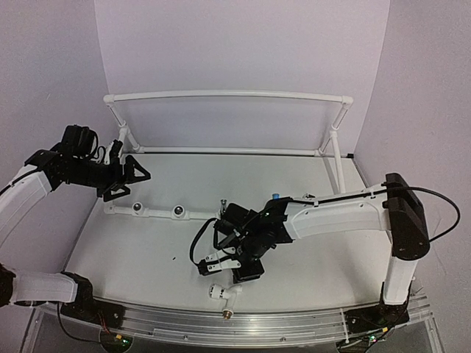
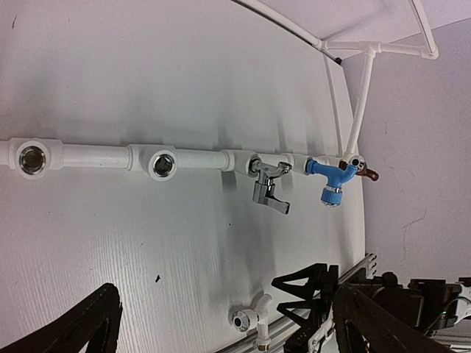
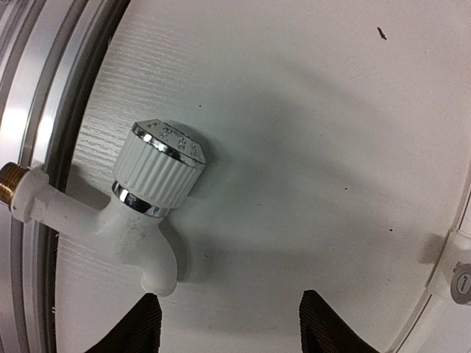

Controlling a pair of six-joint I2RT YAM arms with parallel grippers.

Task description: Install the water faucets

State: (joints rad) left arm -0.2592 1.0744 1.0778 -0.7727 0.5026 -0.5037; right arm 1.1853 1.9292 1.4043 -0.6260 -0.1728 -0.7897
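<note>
A white plastic water faucet (image 1: 223, 293) lies on the table by the front rail, its ribbed knob (image 3: 158, 170) up and its brass thread (image 3: 9, 184) toward the rail. My right gripper (image 3: 232, 323) hovers just above and beside it, open. Its left fingertip (image 3: 141, 327) is next to the spout, and only bare table lies between the fingers. On the white pipe (image 2: 96, 156), chrome (image 2: 268, 188), light blue (image 2: 328, 176) and reddish-brown (image 2: 370, 175) faucets sit in a row. Two sockets (image 2: 32, 158) (image 2: 162, 164) stand open. My left gripper (image 1: 131, 184) is open above the pipe's left end, holding nothing.
A tall white PVC frame (image 1: 228, 94) rises at the back of the table, with uprights at both ends. The aluminium rail (image 1: 243, 323) runs along the front edge, right beside the white faucet. Lilac walls close in the left, back and right sides.
</note>
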